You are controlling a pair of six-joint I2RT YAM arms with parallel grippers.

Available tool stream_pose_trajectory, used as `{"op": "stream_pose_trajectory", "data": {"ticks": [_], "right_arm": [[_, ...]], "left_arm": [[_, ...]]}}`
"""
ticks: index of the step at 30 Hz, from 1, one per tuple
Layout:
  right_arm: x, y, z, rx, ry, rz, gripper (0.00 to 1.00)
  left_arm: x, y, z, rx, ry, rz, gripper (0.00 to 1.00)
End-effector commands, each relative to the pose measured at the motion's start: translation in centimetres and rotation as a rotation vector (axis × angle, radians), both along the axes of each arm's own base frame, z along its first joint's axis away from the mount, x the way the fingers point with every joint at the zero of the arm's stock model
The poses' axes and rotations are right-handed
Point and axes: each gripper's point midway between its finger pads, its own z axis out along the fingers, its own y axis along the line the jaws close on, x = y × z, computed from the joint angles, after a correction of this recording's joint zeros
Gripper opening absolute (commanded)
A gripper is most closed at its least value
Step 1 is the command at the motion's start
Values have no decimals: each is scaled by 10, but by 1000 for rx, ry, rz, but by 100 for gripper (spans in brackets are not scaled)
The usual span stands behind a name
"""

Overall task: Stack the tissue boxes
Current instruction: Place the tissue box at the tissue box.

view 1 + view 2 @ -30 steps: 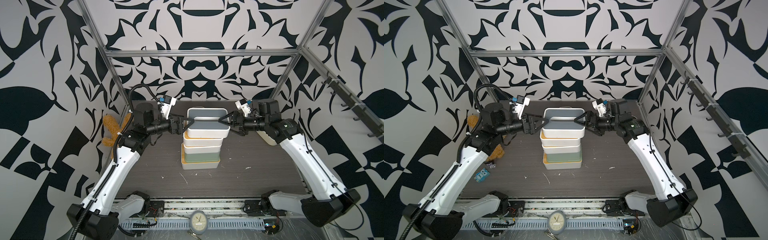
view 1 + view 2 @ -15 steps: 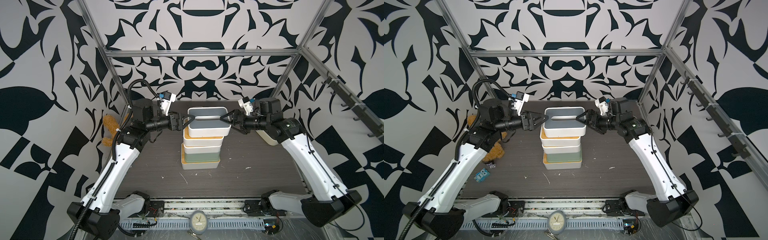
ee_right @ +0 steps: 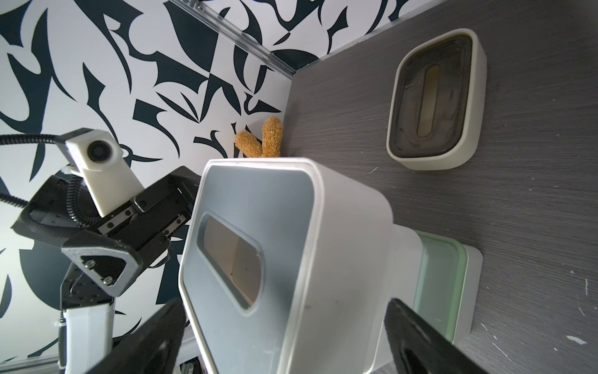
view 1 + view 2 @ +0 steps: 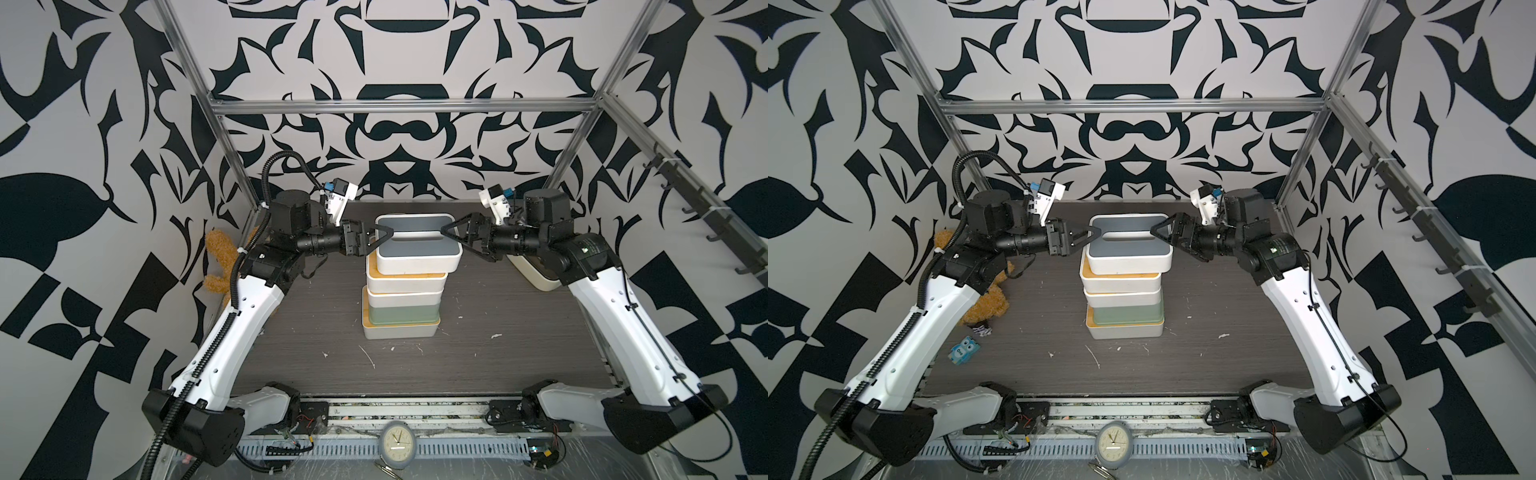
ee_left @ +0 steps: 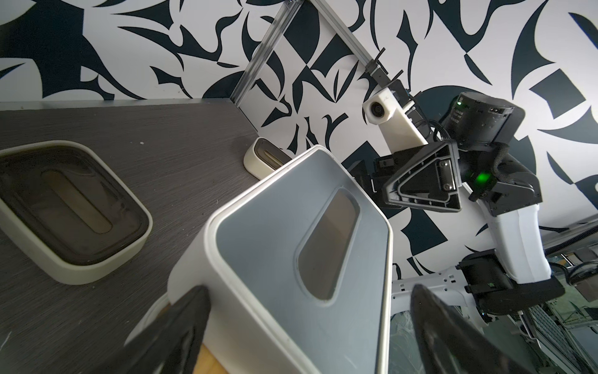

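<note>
A stack of tissue boxes [image 4: 401, 307] stands mid-table in both top views: bamboo-lidded white at the base, mint green [image 4: 1127, 313], two more white ones, and the grey-lidded box [image 4: 417, 245] on top, sitting slightly askew. My left gripper [image 4: 380, 241] is open and straddles that top box's left end; in the left wrist view one finger [image 5: 191, 311] lies against its side wall. My right gripper [image 4: 453, 237] is open and straddles the opposite end. Two cream boxes with dark lids lie flat on the table: one behind the stack [image 3: 433, 107], one at the right [image 4: 536, 274].
A brown plush bunny [image 4: 984, 299] lies at the left wall under my left arm. A small blue toy [image 4: 963, 351] sits in front of it. A clock [image 4: 397, 442] lies on the rail at the front edge. Metal frame posts stand at the back corners.
Both grippers have risen slightly at the ends of the top box while staying open. The stack has kept its place.
</note>
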Motion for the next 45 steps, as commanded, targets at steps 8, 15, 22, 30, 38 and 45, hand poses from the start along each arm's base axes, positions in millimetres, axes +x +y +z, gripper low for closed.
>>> {"op": "stream_pose_trajectory", "data": {"ticks": [8, 15, 22, 30, 38, 45], "right_arm": [[-6, 14, 29, 44, -101, 61, 99], [-11, 23, 33, 51, -110, 89, 99], [-15, 29, 38, 61, -127, 113, 99], [-19, 38, 41, 70, -135, 138, 99], [-20, 42, 41, 72, -136, 147, 99], [-22, 44, 42, 77, -135, 154, 99]], "left_arm": [[-4, -4, -2, -10, 36, -51, 99], [-13, -3, 2, -14, 27, -71, 99], [-20, 0, 4, -8, 17, -66, 99], [-24, 3, 6, 1, 4, -58, 99], [-26, 5, 2, 15, 8, -52, 99], [-28, 6, 5, 13, 3, -53, 99]]}}
